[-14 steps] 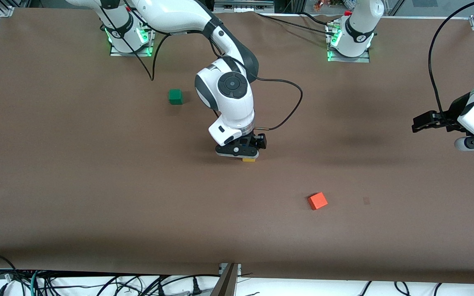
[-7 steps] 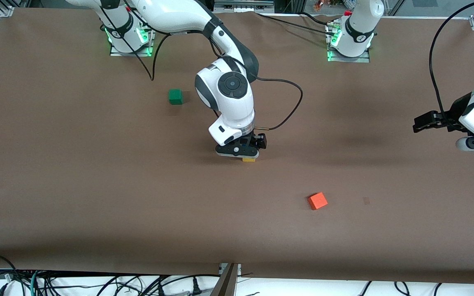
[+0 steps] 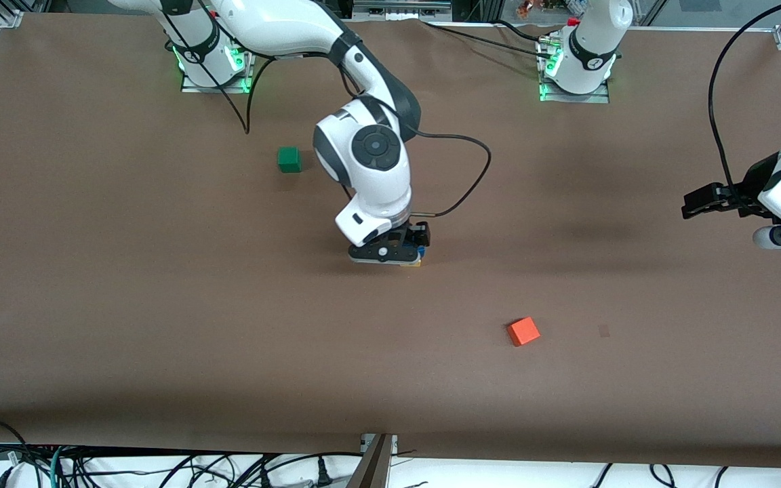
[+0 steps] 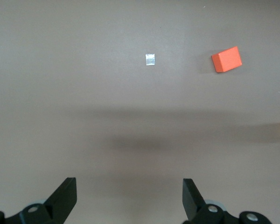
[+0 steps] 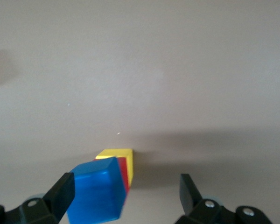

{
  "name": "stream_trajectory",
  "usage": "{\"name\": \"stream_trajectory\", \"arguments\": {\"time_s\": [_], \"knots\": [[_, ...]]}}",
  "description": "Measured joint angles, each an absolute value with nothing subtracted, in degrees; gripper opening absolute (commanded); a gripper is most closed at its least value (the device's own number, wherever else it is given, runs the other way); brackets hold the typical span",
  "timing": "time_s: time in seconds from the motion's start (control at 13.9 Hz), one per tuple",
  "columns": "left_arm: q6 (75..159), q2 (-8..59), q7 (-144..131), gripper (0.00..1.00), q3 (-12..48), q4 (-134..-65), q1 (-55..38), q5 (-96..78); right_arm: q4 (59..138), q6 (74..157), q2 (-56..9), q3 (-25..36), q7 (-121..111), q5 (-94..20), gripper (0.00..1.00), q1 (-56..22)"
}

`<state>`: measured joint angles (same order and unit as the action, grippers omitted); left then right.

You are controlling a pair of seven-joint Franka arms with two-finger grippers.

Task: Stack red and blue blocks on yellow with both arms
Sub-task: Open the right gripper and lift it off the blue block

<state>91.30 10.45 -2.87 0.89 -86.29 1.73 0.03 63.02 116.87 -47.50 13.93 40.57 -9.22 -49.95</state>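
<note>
In the right wrist view the blue cube sits on the red cube, which sits on the yellow cube. My right gripper is open just above this stack. The blue cube is close to one finger and a wide gap separates it from the other. In the front view my right gripper hides most of the stack; only slivers of blue and yellow show. My left gripper waits open and empty over the left arm's end of the table, and it also shows in the left wrist view.
An orange cube lies nearer to the front camera than the stack, toward the left arm's end; it also shows in the left wrist view. A green cube lies beside the right arm's wrist. A small pale patch lies beside the orange cube.
My right wrist has shifted slightly toward the right arm's end of the table, so a blue edge now shows. The left gripper has hardly moved.
</note>
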Motion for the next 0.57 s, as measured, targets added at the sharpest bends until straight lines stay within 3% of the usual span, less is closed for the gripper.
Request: {"name": "stream_trajectory", "arguments": {"time_s": [0.36,0.57], "knots": [[91.3,10.45,-2.84,1.0,0.8,-86.28,2.14,0.03,63.97,109.61,-42.21,14.07,29.89,-9.22,0.99,-45.84],[91.3,10.45,-2.82,1.0,0.8,-86.29,2.36,0.03,71.06,109.04,-36.04,14.22,21.7,-9.3,0.99,-42.5]]}}
